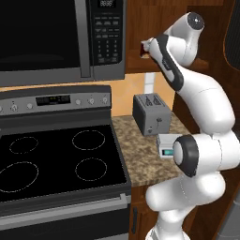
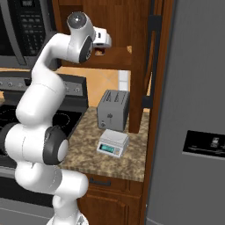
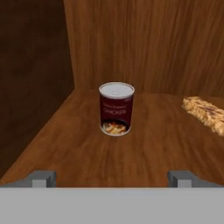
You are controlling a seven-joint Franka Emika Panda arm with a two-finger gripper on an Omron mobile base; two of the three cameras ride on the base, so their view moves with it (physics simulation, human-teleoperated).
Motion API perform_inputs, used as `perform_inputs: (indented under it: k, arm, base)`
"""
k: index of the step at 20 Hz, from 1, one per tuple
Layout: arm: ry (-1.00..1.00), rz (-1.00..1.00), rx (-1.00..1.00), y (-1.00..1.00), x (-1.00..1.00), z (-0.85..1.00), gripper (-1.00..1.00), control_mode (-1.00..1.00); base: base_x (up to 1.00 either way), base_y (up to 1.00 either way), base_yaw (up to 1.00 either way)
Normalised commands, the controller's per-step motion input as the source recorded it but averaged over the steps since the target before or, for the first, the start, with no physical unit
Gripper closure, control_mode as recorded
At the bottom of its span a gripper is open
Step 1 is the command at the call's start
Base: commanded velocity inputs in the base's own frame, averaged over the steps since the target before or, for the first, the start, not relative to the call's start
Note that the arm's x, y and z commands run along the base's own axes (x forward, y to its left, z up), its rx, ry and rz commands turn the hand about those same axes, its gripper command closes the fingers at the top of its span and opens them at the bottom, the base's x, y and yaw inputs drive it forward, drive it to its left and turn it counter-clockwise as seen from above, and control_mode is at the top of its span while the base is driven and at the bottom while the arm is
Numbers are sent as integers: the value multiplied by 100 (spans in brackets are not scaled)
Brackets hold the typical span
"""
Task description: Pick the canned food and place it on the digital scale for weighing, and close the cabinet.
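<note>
The canned food (image 3: 116, 109), a small dark red can with a pale top, stands upright on the wood shelf of the cabinet (image 3: 74, 148). My gripper (image 3: 111, 178) is open, level with the shelf and a short way in front of the can, and nothing is between its fingers. From the base views the hand (image 1: 148, 47) (image 2: 103, 40) reaches into the open cabinet (image 2: 115, 59) above the counter. The cabinet door (image 2: 141, 66) stands open, edge-on, with its dark bar handle towards the fridge. The white digital scale (image 2: 113, 143) (image 1: 164, 146) sits on the counter in front of the toaster.
A flat tan biscuit-like item (image 3: 204, 113) lies on the shelf to the can's right. A grey toaster (image 1: 149, 114) (image 2: 113, 110) stands on the granite counter. The microwave (image 1: 56, 37) and stove (image 1: 56, 159) are on the left, and the grey fridge (image 2: 197, 110) is on the right.
</note>
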Motion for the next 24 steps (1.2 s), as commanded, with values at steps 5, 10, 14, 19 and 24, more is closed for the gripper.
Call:
perform_inputs:
  k: [5, 10, 14, 19, 24]
  arm:
    - [0, 0, 0, 0, 40, 0, -100, -100]
    - [0, 0, 0, 0, 40, 0, -100, -100]
    - [0, 0, 0, 0, 37, 0, -100, -100]
    - [0, 0, 0, 0, 39, -3, -100, -100]
    - [0, 0, 0, 0, 34, -7, -100, -100]
  base:
    - [0, 0, 0]
    - [0, 0, 0]
    - [0, 0, 0]
    - [0, 0, 0]
    - [0, 0, 0]
